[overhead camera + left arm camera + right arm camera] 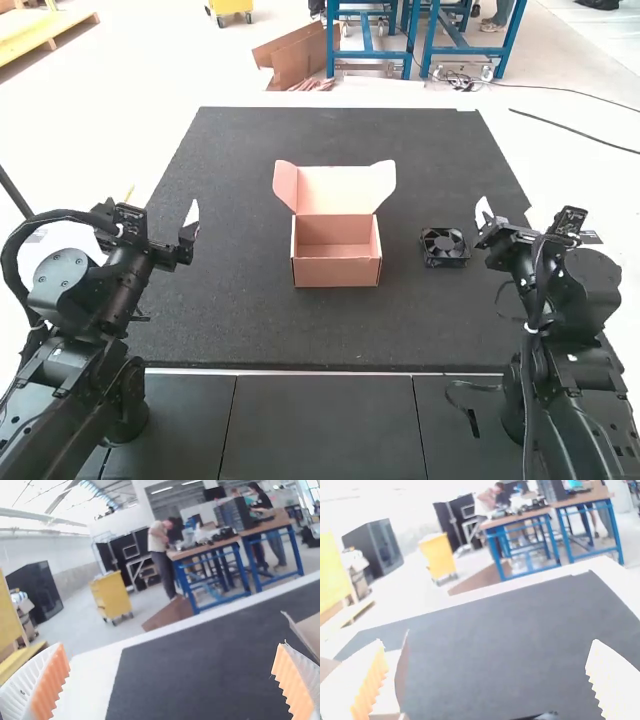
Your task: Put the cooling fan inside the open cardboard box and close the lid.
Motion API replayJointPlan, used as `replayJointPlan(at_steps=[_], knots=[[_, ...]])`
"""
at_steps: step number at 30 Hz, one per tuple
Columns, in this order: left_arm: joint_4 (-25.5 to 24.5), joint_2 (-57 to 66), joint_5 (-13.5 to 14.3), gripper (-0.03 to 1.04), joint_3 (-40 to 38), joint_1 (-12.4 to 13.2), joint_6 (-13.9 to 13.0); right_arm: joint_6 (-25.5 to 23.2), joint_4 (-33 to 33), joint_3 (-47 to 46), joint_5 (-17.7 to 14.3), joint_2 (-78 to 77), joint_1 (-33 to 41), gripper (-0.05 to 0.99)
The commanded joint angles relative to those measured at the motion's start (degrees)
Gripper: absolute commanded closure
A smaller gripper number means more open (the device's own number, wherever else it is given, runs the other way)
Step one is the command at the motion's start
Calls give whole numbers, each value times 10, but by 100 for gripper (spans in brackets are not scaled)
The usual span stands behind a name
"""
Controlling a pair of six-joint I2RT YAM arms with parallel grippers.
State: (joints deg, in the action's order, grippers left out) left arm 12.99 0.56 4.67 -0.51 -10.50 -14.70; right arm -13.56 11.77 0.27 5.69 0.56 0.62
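1. The left gripper point(160, 205) hangs above the near left part of the black mat point(240, 180). Its white ribbed fingers point(37, 692) with orange pads are spread wide and hold nothing.
2. The right gripper point(527, 222) hangs above the near right part of the mat. Its fingers point(612, 675) are also spread wide and hold nothing.
3. The cooling fan point(445, 246) lies flat on the mat, near the right gripper and on its inner side, apart from its fingers. The fan is between that gripper and the cardboard box point(336, 250), close to the box's right wall but not touching it. It is well apart from the left gripper, on the far side of the box.
4. The box stands upright at mid-mat, open and with nothing inside.
5. The lid point(335, 187) stands raised at the box's far edge, side tabs spread.
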Motion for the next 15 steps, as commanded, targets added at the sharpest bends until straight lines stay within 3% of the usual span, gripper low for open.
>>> replayJointPlan(at_steps=[1,9,15], knots=[[11,-6,15,5,-41,4,2,-6,7,35,-2,-5,-2,2],[-13,25,28,5,-137,1,1,-5,5,107,-2,30,-2,2],[-24,82,59,5,-215,0,2,-5,-21,216,-7,139,-3,2]])
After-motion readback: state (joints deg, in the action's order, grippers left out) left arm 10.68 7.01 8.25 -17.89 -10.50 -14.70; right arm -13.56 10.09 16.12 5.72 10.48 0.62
